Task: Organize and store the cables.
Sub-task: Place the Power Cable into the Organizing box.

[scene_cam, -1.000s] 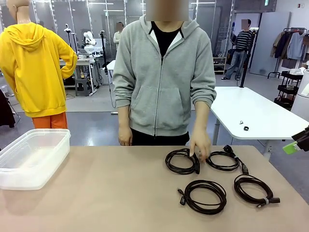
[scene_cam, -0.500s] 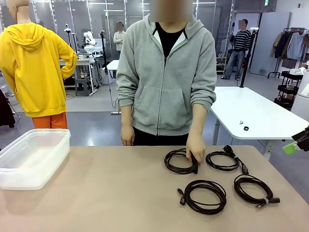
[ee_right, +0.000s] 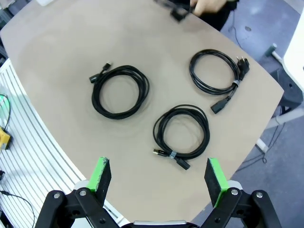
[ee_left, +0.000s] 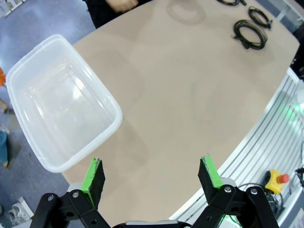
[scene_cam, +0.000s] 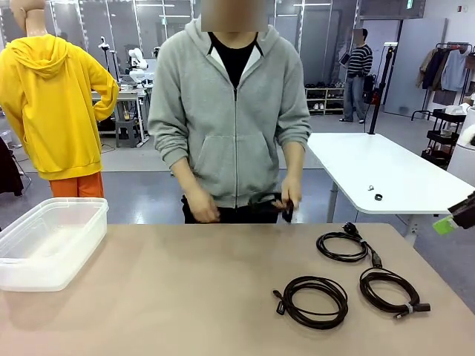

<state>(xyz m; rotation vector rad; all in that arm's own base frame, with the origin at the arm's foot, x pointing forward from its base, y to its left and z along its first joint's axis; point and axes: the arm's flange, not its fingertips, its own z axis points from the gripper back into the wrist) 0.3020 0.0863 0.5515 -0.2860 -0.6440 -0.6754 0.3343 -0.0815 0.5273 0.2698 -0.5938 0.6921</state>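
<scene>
My tan work table [scene_cam: 148, 297] stands on a grey-blue floor [scene_cam: 141, 194]. Behind it, to the right, is a white table [scene_cam: 386, 167] with a small dark piece [scene_cam: 378, 197] lying on top. Farther right I see a black shelf cart [scene_cam: 444, 137] and a clothes rail [scene_cam: 449, 63] hung with garments. Tall grey panels [scene_cam: 89, 30] line the back, with a low shelf [scene_cam: 320, 96] before them and strip lights [scene_cam: 159, 6] overhead.

light: bright, even, from overhead | shadows: faint, soft on tabletop [scene_cam: 148, 297] | glare: pale sheen in bin [ee_left: 61, 104] | blur: hand [ee_right: 204, 5] smeared at 12 o'clock | distortion: wrist views bow at edges | focus: otherwise sharp
</scene>
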